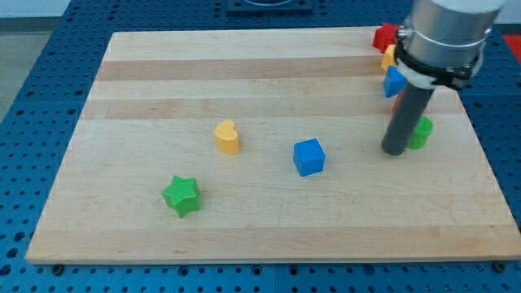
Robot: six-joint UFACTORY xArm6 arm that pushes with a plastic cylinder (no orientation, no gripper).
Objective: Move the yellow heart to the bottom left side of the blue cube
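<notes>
The yellow heart [227, 137] lies near the middle of the wooden board [163, 73]. The blue cube [308, 157] sits to its right and a little lower. My tip [395, 150] rests on the board well to the right of the blue cube, touching or just beside a green block [422, 131]. The tip is far from the yellow heart.
A green star [181, 195] lies at the lower left of the heart. At the board's upper right, partly hidden by the arm, are a red block [383, 37], a yellow block [389, 57] and a blue block [394, 82].
</notes>
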